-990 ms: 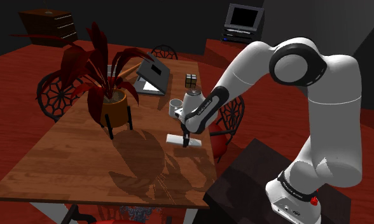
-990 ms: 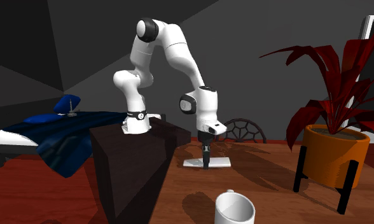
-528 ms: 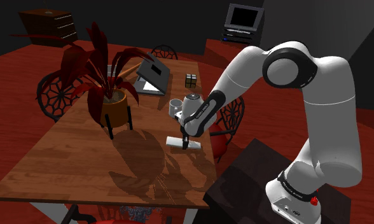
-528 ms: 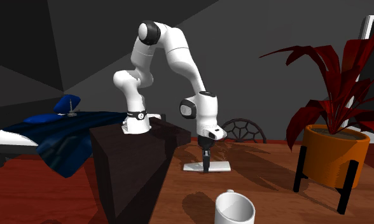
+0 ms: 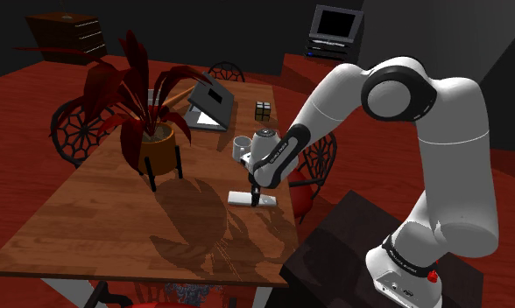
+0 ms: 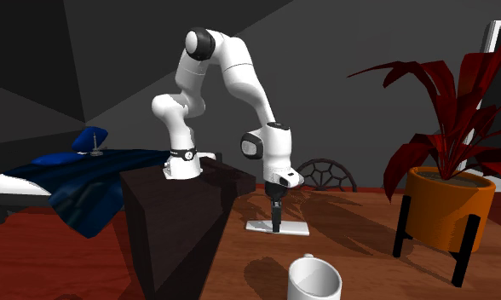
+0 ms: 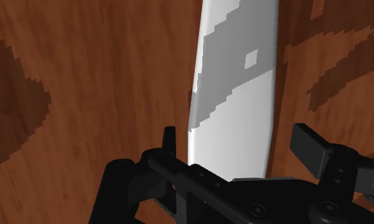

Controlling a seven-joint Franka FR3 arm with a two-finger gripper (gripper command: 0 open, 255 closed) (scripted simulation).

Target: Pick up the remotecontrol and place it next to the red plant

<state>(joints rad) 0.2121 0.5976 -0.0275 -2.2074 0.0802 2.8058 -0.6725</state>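
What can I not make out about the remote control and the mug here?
Remote control: in the wrist view its near end is behind the gripper, its far end cut off by the picture edge.
Mug: in the second exterior view its base is cut off by the bottom edge.

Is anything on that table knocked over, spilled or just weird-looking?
Nothing stands out. The plant and the mug stand upright, and the white remote lies flat on the table, between the open fingers of the gripper.
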